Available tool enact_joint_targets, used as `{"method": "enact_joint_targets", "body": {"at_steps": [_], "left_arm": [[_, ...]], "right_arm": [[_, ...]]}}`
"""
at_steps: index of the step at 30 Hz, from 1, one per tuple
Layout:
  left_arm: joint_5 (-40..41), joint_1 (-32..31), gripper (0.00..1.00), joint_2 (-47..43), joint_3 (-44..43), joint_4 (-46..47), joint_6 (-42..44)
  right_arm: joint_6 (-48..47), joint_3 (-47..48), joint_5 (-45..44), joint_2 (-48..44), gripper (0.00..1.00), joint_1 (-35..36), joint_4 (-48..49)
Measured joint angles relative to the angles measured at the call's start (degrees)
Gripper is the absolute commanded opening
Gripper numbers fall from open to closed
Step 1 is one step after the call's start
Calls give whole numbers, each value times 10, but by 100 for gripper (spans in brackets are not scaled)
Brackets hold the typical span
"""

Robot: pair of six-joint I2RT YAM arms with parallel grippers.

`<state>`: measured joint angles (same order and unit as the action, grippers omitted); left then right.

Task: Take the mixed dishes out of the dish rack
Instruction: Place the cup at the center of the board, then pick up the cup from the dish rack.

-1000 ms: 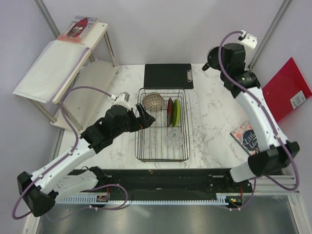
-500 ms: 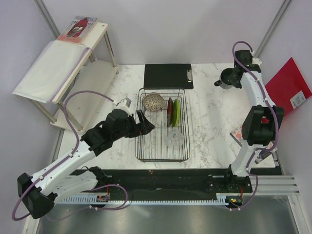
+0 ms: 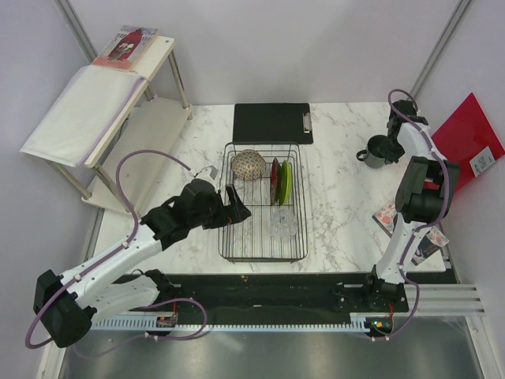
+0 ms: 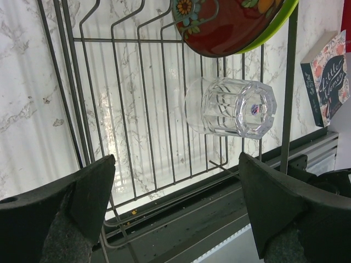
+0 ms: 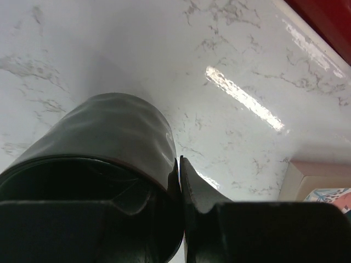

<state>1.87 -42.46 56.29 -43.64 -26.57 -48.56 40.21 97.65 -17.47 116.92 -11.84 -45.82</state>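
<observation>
Mug [image 5: 109, 131] clamped at its rim by the right gripper [image 5: 179, 170].
Left gripper [image 4: 175, 205] is held open over the glass [image 4: 230, 107] in the rack [image 4: 289, 98].

Overhead spans table [image 3: 339, 197], left wrist close above dish rack [image 4: 289, 82], right wrist against mug [image 5: 109, 131]

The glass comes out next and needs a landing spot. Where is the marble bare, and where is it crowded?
Bare: the marble strip between the dish rack and the mug, running forward to the book. Crowded: behind the rack by the clipboard, and left of it under the left arm.
</observation>
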Motion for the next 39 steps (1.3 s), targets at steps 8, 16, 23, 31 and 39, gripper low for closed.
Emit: {"method": "enact_joint_targets", "body": {"at_steps": [8,16,23,31,39], "left_arm": [[-5,0,99,3,5,0,-1],[-9,0,100,14,5,-1,-1],[-9,0,99,14,5,-1,0],[-5,0,99,13,5,-1,0],[0,0,99,9,1,-1,7]], "right_arm": [[-19,-10,-4,22,16,1,-14],[-30,-12,12,22,57,0,2],[-25,-35,30,11,72,0,25],[8,-65,76,-108,83,16,64],[45,-193,133,-295,81,98,163]]}}
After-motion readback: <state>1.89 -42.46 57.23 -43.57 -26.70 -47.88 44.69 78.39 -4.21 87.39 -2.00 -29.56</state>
